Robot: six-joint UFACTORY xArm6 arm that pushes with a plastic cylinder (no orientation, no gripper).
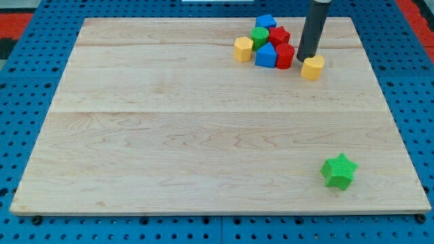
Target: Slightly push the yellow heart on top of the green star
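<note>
Green star (338, 171) near bottom right; my tip (304, 59) touching yellow heart (312, 68); no pincer fitted.

A wooden board (169, 115) fills most of the frame, lying on a blue pegboard (27, 102). Near the board's upper right, blocks cluster tightly: a yellow block (243, 49) at the left, a green one (260, 36), two blue ones (266, 22) (266, 55), and two red ones (279, 35) (285, 55).
</note>
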